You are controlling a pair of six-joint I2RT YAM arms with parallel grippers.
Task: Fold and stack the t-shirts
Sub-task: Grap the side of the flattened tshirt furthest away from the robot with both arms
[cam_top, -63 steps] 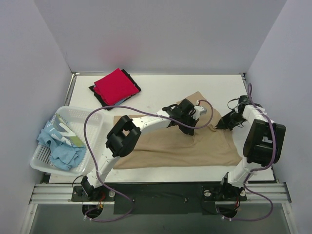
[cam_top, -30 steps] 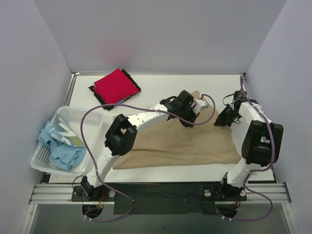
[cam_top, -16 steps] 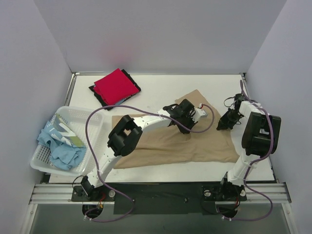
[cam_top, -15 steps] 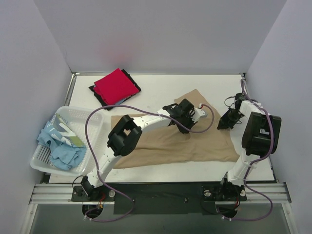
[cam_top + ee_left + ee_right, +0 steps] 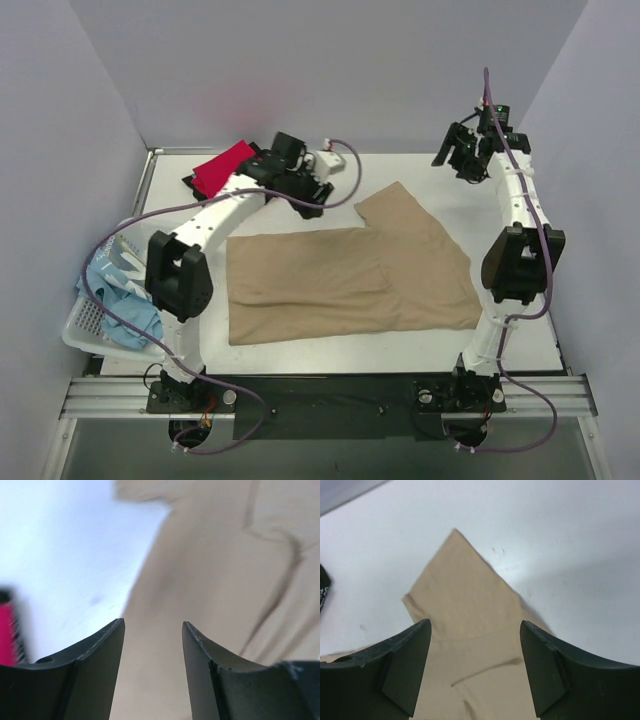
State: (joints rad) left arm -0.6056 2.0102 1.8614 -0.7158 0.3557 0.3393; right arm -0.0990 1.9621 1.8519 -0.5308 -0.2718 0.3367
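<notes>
A tan-beige t-shirt (image 5: 350, 275) lies spread flat in the middle of the table, one sleeve (image 5: 400, 205) pointing toward the back. My left gripper (image 5: 308, 200) hovers open above the shirt's back-left edge; in its wrist view the fingers (image 5: 153, 630) hold nothing and tan cloth (image 5: 210, 580) lies below. My right gripper (image 5: 463, 165) is raised at the back right, open and empty (image 5: 475, 630), looking down on the sleeve (image 5: 465, 595). A folded red t-shirt (image 5: 222, 168) rests on a black one (image 5: 195, 185) at the back left.
A white mesh basket (image 5: 88, 335) at the left edge holds crumpled light blue t-shirts (image 5: 120, 300). Purple walls close in the table on three sides. White tabletop (image 5: 520, 300) shows to the right of the tan shirt.
Both grippers have opened and let go of the tan shirt. The left arm swung back and left toward the red shirt; the right arm rose to the back right. The shirt now lies flat.
</notes>
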